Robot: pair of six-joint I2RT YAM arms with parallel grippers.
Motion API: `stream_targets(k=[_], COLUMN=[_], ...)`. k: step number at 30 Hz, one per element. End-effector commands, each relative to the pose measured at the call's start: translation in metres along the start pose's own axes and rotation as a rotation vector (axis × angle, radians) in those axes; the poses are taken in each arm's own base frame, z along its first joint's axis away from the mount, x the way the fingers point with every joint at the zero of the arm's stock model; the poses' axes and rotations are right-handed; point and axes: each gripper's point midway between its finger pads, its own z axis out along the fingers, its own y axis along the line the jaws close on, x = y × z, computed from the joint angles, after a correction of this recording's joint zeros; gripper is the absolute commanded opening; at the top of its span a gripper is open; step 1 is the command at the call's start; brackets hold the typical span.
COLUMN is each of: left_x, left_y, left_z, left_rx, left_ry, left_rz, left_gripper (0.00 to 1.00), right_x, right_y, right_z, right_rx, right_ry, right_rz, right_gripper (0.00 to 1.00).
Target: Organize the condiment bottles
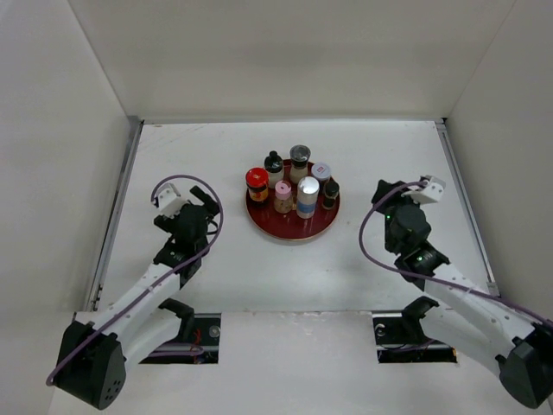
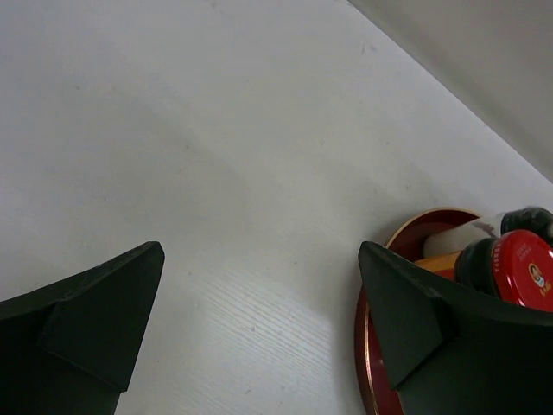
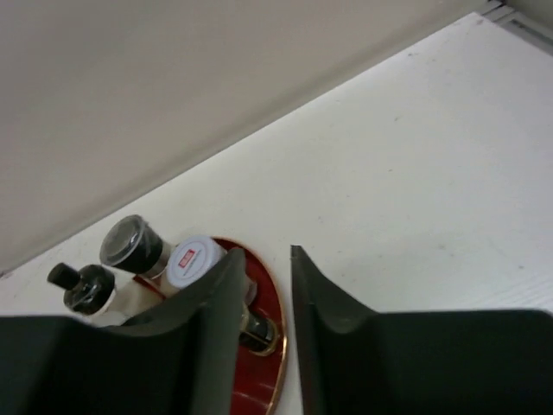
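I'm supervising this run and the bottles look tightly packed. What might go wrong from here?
The seven bottles stand crowded on the red tray; reaching for the pink-capped shaker in the middle may topple the red-capped jar or the tall silver-capped bottle. The left gripper sits open near the tray, so a sideways move might shove it.

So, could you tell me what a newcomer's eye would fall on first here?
Most striking is the round red tray in the middle of the white table, crowded with small condiment bottles, a red-capped jar at its left edge. Flanking it, the left gripper is wide open and empty, while the right gripper is only slightly parted.
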Motion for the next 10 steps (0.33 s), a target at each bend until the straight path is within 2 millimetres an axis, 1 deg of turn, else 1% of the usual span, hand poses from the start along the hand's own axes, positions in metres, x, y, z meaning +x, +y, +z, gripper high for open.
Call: stream_targets(k=[1, 2, 4, 7, 10], left_x=[-0.009, -0.007, -0.004, -0.001, -0.004], left_y=[-0.027, -0.032, -0.042, -0.055, -0.054], left_z=[-0.005, -0.007, -0.012, -0.017, -0.016], left_rx=[0.067, 0.084, 0.117, 0.154, 0.14], left_ry=[-0.014, -0.01, -0.001, 0.013, 0.008], left_rz=[-0.055, -0.054, -0.053, -0.044, -0.037], left_gripper=[1.0, 1.0, 1.0, 1.0, 1.0], right_x=[-0.004, -0.003, 0.002, 0.008, 0.012], right_y=[-0.013, -0.014, -0.012, -0.01, -0.003], right_z=[-0.003, -0.003, -0.004, -0.004, -0.006], right_rx=[0.036, 0.039, 0.027, 0.024, -0.001], right_ry=[0.026, 0.05, 0.094, 0.123, 0.15], right_rz=[0.047, 0.046, 0.045, 0.026, 0.007], right_gripper=[0.31, 0.29, 0.29, 0.34, 0.4])
